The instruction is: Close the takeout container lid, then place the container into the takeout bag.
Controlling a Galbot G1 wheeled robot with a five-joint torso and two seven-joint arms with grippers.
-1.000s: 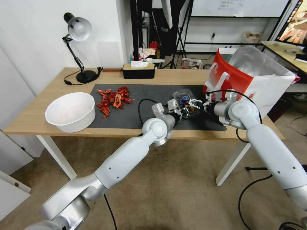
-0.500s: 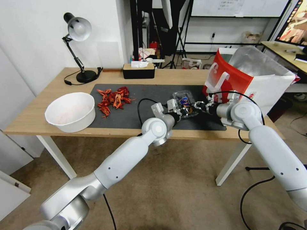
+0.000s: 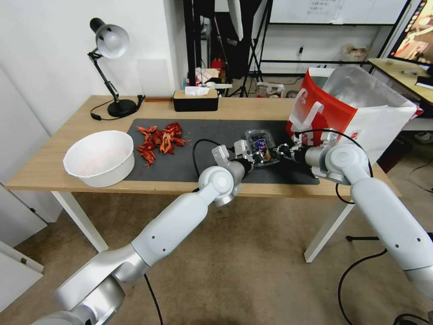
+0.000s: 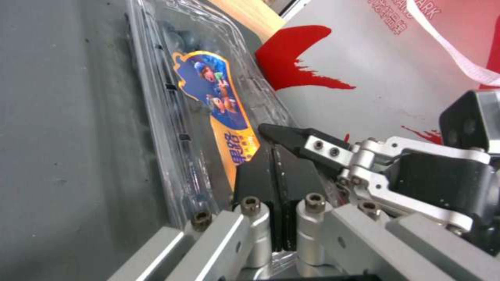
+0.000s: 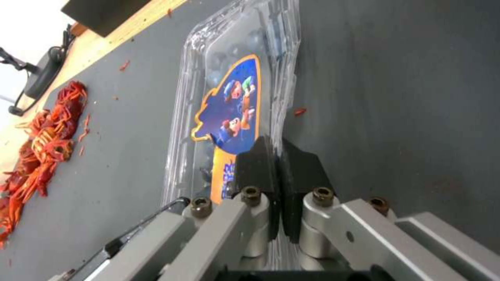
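Clear lid (image 5: 229, 105): folded down over the container (image 3: 259, 145), looks closed or nearly so
Container spot: on dark mat on the surface (image 3: 67, 149), just beside the bag (image 3: 356, 108)
Left end effector (image 4: 275, 164): fingers together, pinching the lid's near rim
Right end effector (image 5: 279, 162): fingers together on the container's edge
Done: lid step, by my read
Left: lift the container into the bag, not yet begun

The right gripper (image 5: 276, 156) is pinching with its black fingers (image 5: 250, 164) pressed together over the near edge of the takeout container lid (image 5: 229, 105). The lid is lying flat on the container (image 5: 187, 156), blue-orange label facing up. The container is resting on the dark mat (image 5: 396, 97). Red crayfish shells (image 5: 41, 148) are lying in a heap.
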